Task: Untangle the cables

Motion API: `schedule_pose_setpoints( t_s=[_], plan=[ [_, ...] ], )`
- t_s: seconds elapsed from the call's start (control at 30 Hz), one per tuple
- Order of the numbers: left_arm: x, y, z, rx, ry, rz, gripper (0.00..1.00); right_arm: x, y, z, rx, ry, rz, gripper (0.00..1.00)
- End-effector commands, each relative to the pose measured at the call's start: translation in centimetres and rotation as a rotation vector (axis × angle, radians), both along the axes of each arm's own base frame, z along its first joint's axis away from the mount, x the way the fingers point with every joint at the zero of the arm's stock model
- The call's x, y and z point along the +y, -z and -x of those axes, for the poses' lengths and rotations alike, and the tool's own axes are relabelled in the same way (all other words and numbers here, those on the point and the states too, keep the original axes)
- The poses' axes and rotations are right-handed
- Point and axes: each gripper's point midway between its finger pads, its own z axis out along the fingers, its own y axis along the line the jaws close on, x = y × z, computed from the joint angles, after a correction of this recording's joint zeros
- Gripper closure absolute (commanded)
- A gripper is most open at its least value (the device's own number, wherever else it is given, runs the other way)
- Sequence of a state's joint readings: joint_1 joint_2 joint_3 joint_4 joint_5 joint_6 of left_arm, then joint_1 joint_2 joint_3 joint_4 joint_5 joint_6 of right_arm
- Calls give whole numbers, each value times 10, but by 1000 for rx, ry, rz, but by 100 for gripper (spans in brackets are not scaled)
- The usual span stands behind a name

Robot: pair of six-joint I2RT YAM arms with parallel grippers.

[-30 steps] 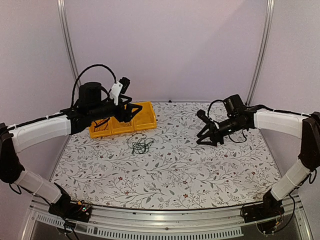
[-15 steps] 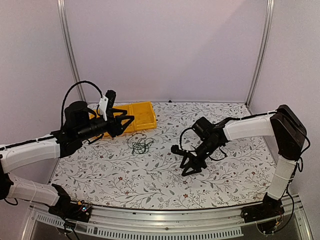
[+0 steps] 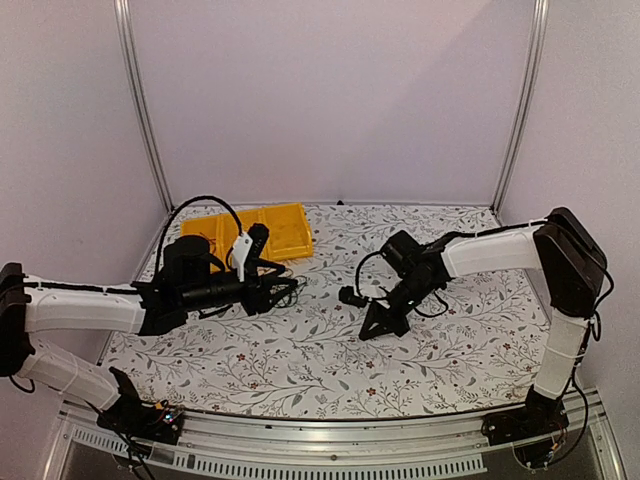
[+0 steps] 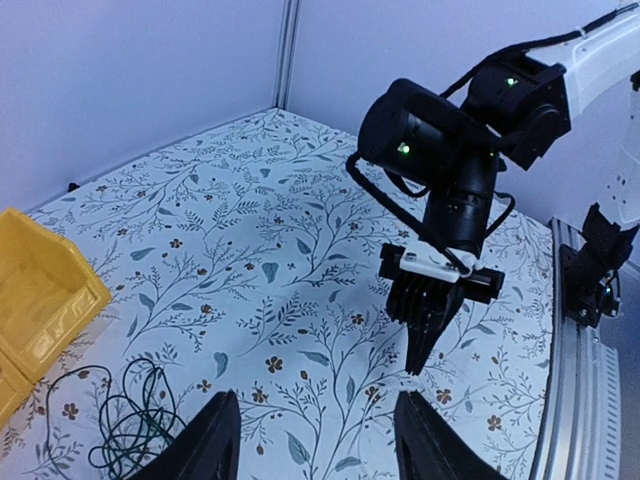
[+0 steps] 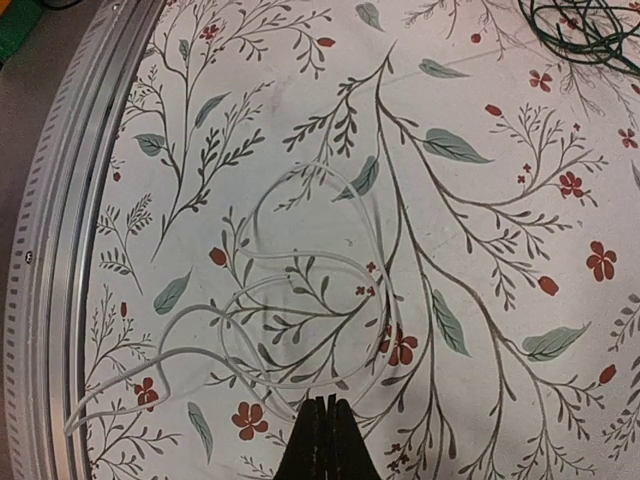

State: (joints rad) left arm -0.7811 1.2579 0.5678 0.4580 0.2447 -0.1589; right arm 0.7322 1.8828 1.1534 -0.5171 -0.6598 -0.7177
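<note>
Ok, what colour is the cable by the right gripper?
Whitish, the cable; clearest in the right wrist view.

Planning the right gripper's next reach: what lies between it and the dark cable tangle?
Right wrist view: whitish cable loops just ahead of the shut right gripper, then bare floral tablecloth up to the dark cable tangle.

White tabletop (image 3: pixel 330 370), grey-green leaves and red flowers; yellow bin (image 3: pixel 285 228) at eleven o'clock; black cables (image 4: pixel 130 415); whitish cable (image 5: pixel 300 256).
</note>
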Motion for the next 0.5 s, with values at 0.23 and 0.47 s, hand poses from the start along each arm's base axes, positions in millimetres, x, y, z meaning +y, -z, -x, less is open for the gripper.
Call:
schedule_pose_setpoints(
  t_s=[0.23,0.47],
  plan=[
    [-71,45,28,-25,163,1,43,18,-105,-18,-103,26,-119,100],
    [-105,67,11,-73,151,20,39,19,-149,-16,-131,7,-159,100]
  ],
)
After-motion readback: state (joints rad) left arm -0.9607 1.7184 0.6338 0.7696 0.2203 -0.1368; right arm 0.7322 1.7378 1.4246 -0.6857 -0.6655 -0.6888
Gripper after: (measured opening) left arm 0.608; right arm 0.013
